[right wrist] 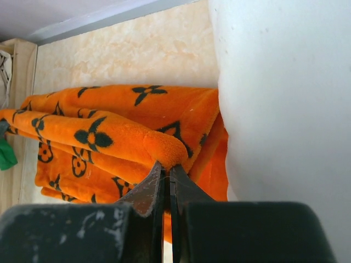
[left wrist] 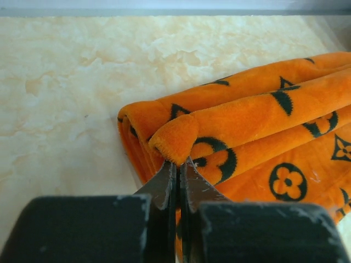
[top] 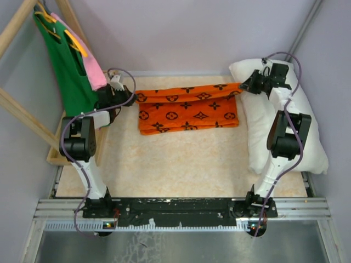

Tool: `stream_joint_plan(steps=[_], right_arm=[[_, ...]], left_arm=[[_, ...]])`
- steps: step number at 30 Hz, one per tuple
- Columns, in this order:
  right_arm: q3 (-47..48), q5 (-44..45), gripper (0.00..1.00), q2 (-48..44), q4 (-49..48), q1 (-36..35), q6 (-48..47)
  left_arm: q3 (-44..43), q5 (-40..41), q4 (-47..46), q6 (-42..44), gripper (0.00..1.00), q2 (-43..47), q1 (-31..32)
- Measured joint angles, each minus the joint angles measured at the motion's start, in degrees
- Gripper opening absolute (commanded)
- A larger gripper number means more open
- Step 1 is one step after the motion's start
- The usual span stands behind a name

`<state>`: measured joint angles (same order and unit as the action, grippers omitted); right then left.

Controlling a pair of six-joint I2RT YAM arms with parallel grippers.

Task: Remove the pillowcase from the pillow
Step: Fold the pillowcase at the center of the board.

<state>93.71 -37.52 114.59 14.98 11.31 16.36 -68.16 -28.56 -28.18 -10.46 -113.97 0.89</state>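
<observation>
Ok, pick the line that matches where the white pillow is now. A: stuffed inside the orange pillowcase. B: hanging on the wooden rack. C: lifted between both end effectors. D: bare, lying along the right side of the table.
D: the pillow lies uncovered on the right side of the table, beside the flat, folded pillowcase.

Arms (top: pixel 90 175) white-linked, black-jointed; cables (top: pixel 122 69) perhaps purple; left end effector (left wrist: pixel 178 167) black.
</observation>
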Motion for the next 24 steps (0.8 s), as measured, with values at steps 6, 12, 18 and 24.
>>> stream_joint_plan(steps=[6, 12, 18, 24], right_arm=[[-4.9, 0.5, 0.00, -2.7, -0.6, 0.8, 0.3], [-11.3, 1.1, 0.00, -5.5, -3.0, 1.6, 3.9], [-18.5, 2.4, 0.00, -7.2, -7.8, 2.0, 9.2], [-24.8, 5.6, 0.15, -9.4, -13.6, 1.9, 12.9]], left_arm=[[6.6, 1.4, -4.5, -0.1, 0.00, 6.2, 0.9], [9.9, 2.5, -5.7, -0.2, 0.00, 8.6, 2.0], [14.4, 3.6, -6.5, -1.8, 0.00, 8.7, 3.2], [22.2, 5.6, -9.6, -5.2, 0.00, 9.2, 4.2]])
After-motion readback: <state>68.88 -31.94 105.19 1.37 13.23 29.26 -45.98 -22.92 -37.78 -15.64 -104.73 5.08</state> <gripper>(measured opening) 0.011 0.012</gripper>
